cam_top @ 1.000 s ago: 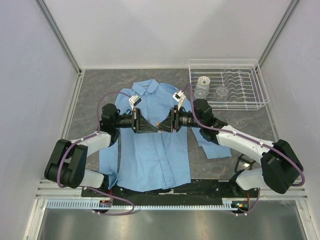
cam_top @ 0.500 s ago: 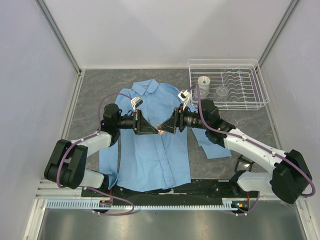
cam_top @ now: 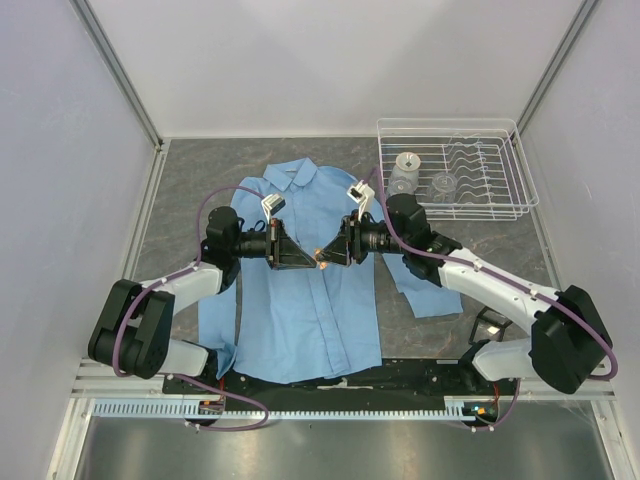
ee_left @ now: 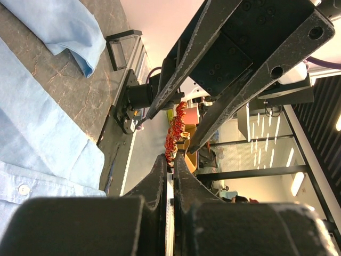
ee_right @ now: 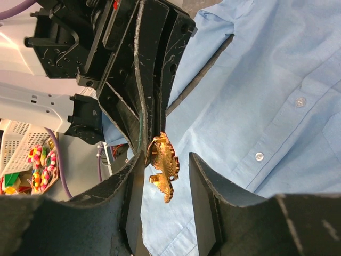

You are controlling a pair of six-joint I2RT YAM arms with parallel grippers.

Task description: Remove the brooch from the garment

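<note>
Holding the brooch (ee_left: pixel 175 133) by its lower edge, our left gripper (ee_left: pixel 170 159) has its jaws shut tight on it. The piece stands straight out beyond the fingertips, above the light blue shirt (cam_top: pixel 310 320) and, as far as we can see, free of it. Our right gripper (cam_top: pixel 334 254) faces it tip to tip over the shirt's button placket. Its jaws are parted and straddle the brooch, one finger on each side, with no contact that we can see.

The brooch's long axis runs along the gap between the right fingers (ee_right: pixel 205 192), in line with the left arm's reach. Its narrow edges seem turned towards the right pads. We judge that a plain closing would catch it by its edges, if a handover is what comes next.

From above, the brooch is only an orange speck between the two black tips. Neither wrist view shows its pin and clasp, so we cannot tell whether the pin is open or a thread clings to it.
</note>
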